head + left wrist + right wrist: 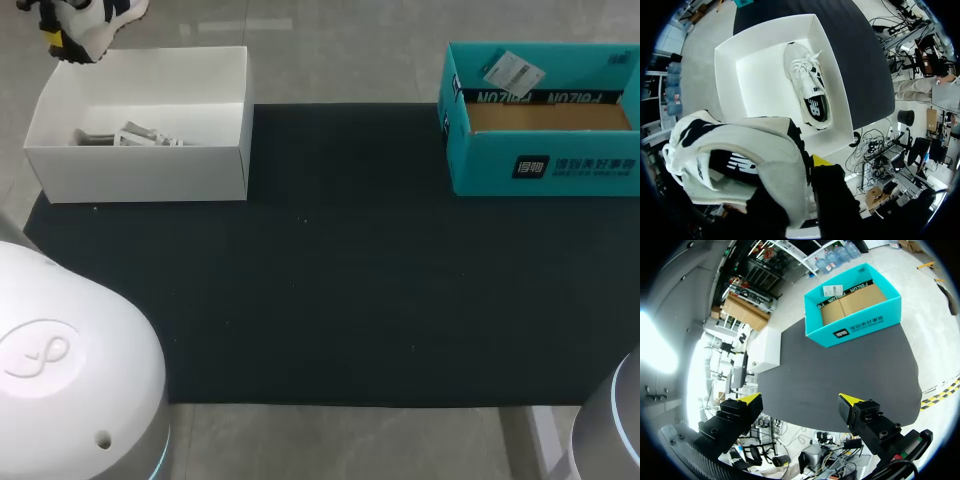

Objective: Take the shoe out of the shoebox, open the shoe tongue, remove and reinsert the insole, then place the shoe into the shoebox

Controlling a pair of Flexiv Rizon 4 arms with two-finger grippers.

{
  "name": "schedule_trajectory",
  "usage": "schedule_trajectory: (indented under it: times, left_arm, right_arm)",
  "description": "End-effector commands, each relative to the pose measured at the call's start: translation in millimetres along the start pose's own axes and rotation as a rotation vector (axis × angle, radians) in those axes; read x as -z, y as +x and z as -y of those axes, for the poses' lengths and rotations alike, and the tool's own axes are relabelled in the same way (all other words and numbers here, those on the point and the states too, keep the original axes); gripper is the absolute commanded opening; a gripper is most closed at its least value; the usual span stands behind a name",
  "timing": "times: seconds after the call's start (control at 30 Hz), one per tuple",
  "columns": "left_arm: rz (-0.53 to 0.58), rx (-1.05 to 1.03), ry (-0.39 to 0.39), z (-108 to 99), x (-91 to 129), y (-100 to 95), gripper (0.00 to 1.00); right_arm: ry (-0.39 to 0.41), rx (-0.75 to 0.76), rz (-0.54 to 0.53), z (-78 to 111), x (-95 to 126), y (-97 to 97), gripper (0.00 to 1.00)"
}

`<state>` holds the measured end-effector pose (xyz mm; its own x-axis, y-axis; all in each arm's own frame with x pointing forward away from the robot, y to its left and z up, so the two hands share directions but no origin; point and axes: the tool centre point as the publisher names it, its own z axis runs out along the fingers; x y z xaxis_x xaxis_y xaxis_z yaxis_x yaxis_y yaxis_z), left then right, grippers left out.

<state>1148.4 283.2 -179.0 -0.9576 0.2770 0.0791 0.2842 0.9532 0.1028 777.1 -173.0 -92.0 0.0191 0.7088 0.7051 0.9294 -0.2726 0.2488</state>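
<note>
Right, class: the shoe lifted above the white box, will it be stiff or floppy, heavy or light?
The shoe has a soft-looking fabric upper, so it will probably give where pinched. Its thick sole likely keeps the overall shape. It looks like a padded trainer, so it is probably light for its size.

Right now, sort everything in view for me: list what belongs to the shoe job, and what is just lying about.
For the job:
- shoe, held up, out of the box
- white shoebox

Lying about:
- second shoe, inside the white shoebox
- teal box, with a paper tag in it
- black mat
</note>
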Motion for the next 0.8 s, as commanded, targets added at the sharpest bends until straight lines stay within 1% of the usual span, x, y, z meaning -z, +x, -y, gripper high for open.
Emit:
schedule_trajectory:
  times: [0.03, 0.07, 0.1, 0.13, 0.17, 0.2, 0.23, 0.8]
  left_arm:
    - [-0.065, -0.389, 0.272, 2, 11, 0.0, 0.0]
    - [-0.028, -0.544, 0.263, -1, 14, 1.1, 0.0]
    - [-0.023, -0.684, 0.233, -2, 16, 3.7, 0.0]
    - [-0.015, -0.851, 0.239, -4, 17, 7.1, 0.0]
    - [-0.044, -0.976, 0.303, -8, 21, 7.8, 0.0]
    - [-0.108, -1.094, 0.345, -13, 24, 5.2, 0.0]
    - [-0.129, -1.147, 0.289, -16, 25, 1.5, 0.0]
    - [-0.129, -1.147, 0.289, -16, 25, 1.5, 0.0]
  right_arm:
    - [0.0, -0.002, 0.002, -0.1, -1, 0.4, 1.0]
    - [0.0, -0.002, 0.002, -0.1, -1, 0.4, 1.0]
    - [0.0, -0.002, 0.002, -0.1, -1, 0.4, 1.0]
    - [0.0, -0.002, 0.002, -0.1, -1, 0.4, 1.0]
    - [0.0, -0.002, 0.002, -0.1, -1, 0.4, 1.0]
    - [0.0, -0.002, 0.002, -0.1, -1, 0.4, 1.0]
    - [0.0, -0.002, 0.002, -0.1, -1, 0.4, 1.0]
    - [0.0, -0.002, 0.002, -0.1, -1, 0.4, 1.0]
